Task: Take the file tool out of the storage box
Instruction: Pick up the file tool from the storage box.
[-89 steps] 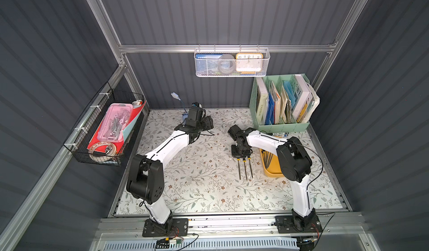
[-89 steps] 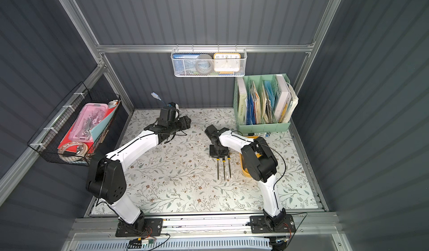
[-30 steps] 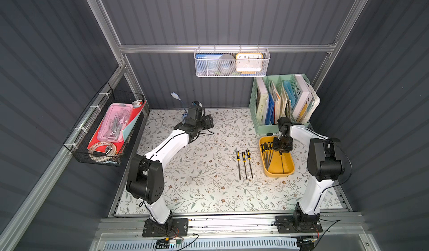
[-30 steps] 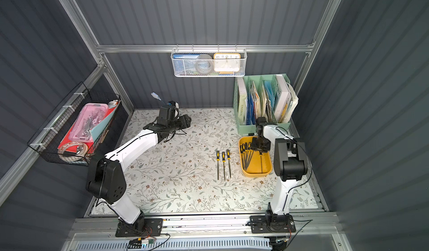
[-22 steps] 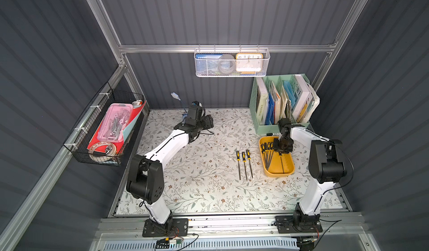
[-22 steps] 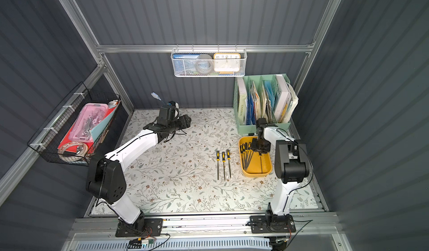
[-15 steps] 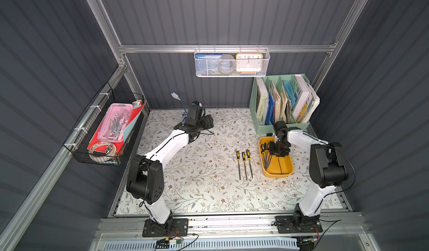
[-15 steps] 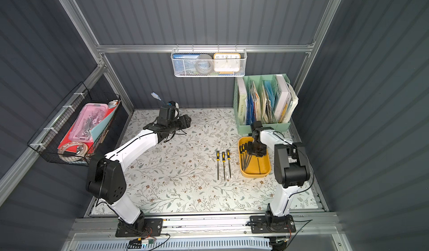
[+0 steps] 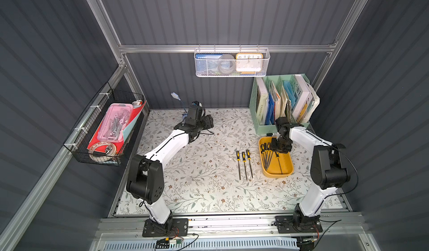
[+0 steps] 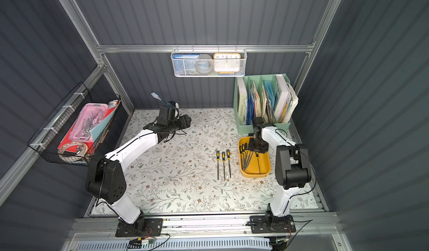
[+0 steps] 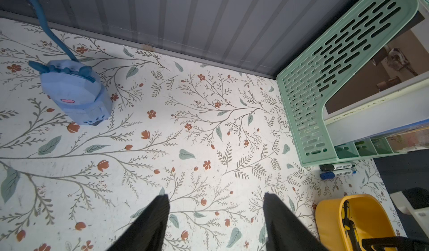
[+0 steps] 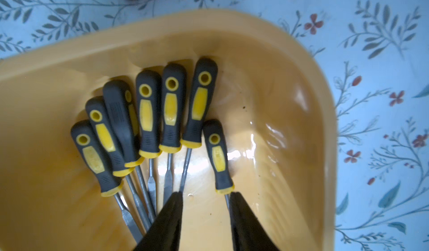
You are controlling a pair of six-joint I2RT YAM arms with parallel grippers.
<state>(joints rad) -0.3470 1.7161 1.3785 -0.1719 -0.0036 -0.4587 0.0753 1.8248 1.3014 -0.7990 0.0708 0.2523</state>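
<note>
The right arm [image 9: 304, 137] has left the three files [image 9: 244, 164] lying on the table [image 9: 197, 191] and now hangs over the far end of the box [image 9: 278, 173]. The left arm [image 9: 167, 145] lies stretched toward the back wall, well apart from the box, and the left end effector [image 11: 214, 196] is wide open and empty.

The box sits at the table's right side, just in front of the green organiser [image 9: 257, 126]. In the right wrist view it holds seven files: six fanned together and a lone file [image 12: 218, 154] just beside them. The right end effector [image 12: 205, 195] is partly open and grips nothing. The lone file's shank lies just inside one jaw.

This looks like the reach for a fourth file. The next move likely calls for centring on that shank, lowering, closing, then lifting clear of the fan.
</note>
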